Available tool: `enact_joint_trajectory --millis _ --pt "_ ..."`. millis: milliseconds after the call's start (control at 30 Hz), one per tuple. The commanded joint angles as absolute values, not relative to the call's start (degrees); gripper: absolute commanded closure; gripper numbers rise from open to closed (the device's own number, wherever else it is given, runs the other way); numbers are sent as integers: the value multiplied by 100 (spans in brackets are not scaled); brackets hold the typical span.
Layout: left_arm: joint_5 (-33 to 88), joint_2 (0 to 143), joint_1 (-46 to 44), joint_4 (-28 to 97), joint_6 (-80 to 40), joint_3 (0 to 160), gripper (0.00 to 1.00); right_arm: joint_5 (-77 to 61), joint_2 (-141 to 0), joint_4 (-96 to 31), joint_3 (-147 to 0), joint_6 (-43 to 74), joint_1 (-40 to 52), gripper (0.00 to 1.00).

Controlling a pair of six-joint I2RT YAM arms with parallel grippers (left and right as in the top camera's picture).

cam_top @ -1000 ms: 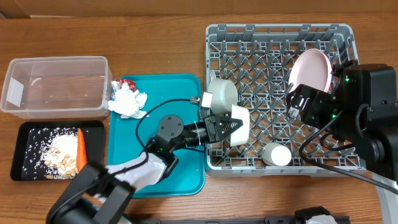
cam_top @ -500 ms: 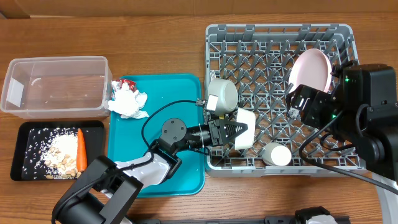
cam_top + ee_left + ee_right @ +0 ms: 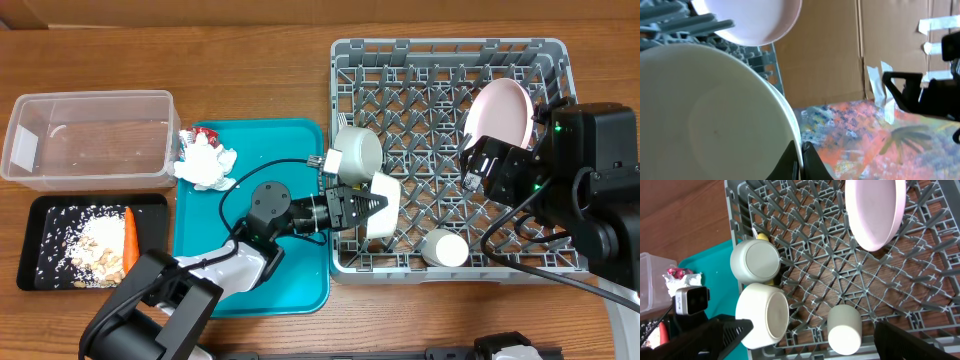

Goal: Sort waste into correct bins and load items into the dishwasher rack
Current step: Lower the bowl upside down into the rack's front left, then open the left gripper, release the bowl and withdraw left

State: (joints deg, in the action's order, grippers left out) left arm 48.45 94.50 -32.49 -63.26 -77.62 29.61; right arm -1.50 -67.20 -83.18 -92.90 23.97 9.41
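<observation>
My left gripper (image 3: 366,203) is shut on the rim of a pale bowl (image 3: 386,206), held on its side over the near-left corner of the grey dishwasher rack (image 3: 450,52). In the left wrist view its black fingertips (image 3: 807,152) pinch that bowl's (image 3: 715,115) thin rim. A second bowl (image 3: 357,150) lies just behind it, a white cup (image 3: 444,247) lies at the front, and the pink plate (image 3: 497,112) stands on edge at the right. My right gripper (image 3: 814,326) hangs open above the rack, holding nothing.
A teal tray (image 3: 250,260) lies left of the rack, with a crumpled napkin (image 3: 207,165) and a red wrapper (image 3: 205,133) at its far-left corner. The clear tub (image 3: 88,135) stands far left. In front of it, the black tray (image 3: 50,245) holds rice bits and a carrot (image 3: 129,240).
The left gripper, with the bowl in it, swung slightly right and nearer over the rack's corner, then came back a little. The right arm has not moved.
</observation>
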Motion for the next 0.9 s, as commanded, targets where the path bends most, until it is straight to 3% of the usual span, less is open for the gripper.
enact_joint_trajectory --millis 0,333,433,533,567,600,867 --pt "5113 9544 -3214 -5837 -7557 2917 96 -137 -6698 -8309 -9349 2386 926 0" --pt "5260 9456 -3216 -5074 -7472 2917 95 -134 -6698 -8307 -9349 2386 926 0" --pt "5363 9419 -3214 -4781 -7426 2917 85 -134 -6698 -8313 -9349 2386 926 0" --pt "5406 9325 -3214 -4429 -7365 2915 50 -134 -6698 -8315 -9349 2386 926 0" --pt "5406 9284 -3203 -4338 -7352 2915 32 -132 -6698 -8313 -9349 2386 926 0" --pt "5404 9227 -3173 -4257 -7290 2915 0 -132 -6698 -8311 -9349 2383 926 0" --pt "4984 8237 -2834 -2440 -6410 2917 0 -132 -6700 -8305 -9349 2386 926 0"
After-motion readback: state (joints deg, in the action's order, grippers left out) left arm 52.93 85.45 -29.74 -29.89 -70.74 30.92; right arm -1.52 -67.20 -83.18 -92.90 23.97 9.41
